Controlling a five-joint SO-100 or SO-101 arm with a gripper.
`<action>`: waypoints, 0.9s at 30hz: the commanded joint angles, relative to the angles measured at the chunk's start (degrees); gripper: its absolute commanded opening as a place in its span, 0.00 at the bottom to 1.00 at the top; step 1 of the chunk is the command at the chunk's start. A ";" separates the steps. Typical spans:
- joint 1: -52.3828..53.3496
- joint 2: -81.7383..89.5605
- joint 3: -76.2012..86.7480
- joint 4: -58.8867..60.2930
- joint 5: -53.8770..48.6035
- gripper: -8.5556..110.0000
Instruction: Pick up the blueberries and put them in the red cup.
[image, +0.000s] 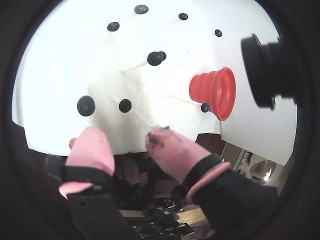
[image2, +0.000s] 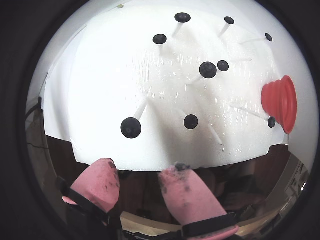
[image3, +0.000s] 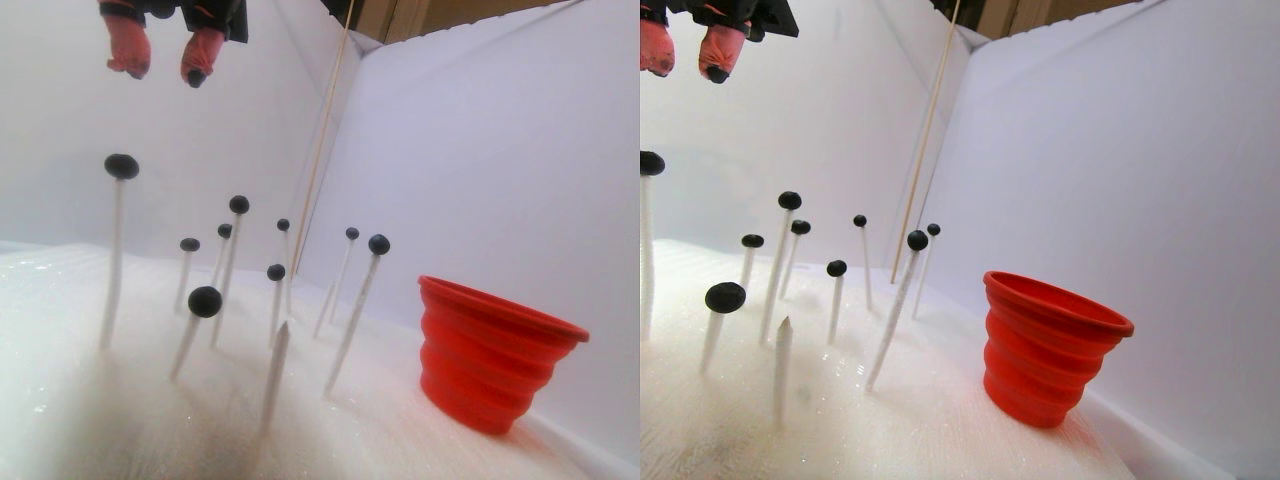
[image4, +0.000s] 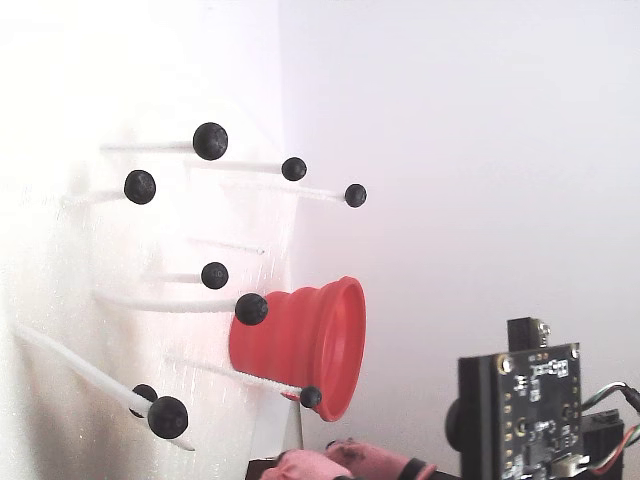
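Blueberries (image: 86, 105), small matte blue-black balls, each stand on the tip of a thin white stick (image: 134, 65) planted in a white foam bed (image: 60, 75). Judged purpose of the sticks: lifting each ball clear of the bed so fingers can close around it.

A wrist view: 9 balls counted. Red ribbed plastic cup (image: 215, 91) at the right, mouth turned toward the right. Gripper (image: 129, 139), 2 pink-padded fingers, sits at the near edge of the bed, parted and empty. Dark smears on the right-hand pad. A black camera body (image: 267, 70) juts in from the upper right.

Another wrist view: the blueberries (image2: 131, 128) again number 9, the largest nearest the gripper (image2: 147, 167), which is spread with nothing between the pads. The cup (image2: 280, 102) lies at the far right rim. The foam's near edge runs just beyond the fingertips; bare foam in the middle gives room to come down.

Stereo pair view: the gripper (image3: 162, 70) hangs high at the top left, well above the tallest blueberry (image3: 121, 166). Sticks lean at differing angles, closely grouped; 1 bare pointed stick (image3: 274, 372) stands nearest the lens. The cup (image3: 490, 352) stands upright on the foam at the right, apart from the cluster, mouth unobstructed. White walls (image3: 480, 140) close the far side and right.

Fixed view: picture lies on its side. The cup (image4: 305, 340) sits among the blueberries (image4: 210, 141); pink fingertips (image4: 300, 462) show at the bottom edge beside a circuit board (image4: 520, 405).
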 joint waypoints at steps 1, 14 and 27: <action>-0.09 -0.44 -0.88 -1.49 -0.62 0.21; -0.79 -4.83 0.44 -5.71 -1.23 0.22; -2.90 -8.61 2.46 -10.72 -0.18 0.22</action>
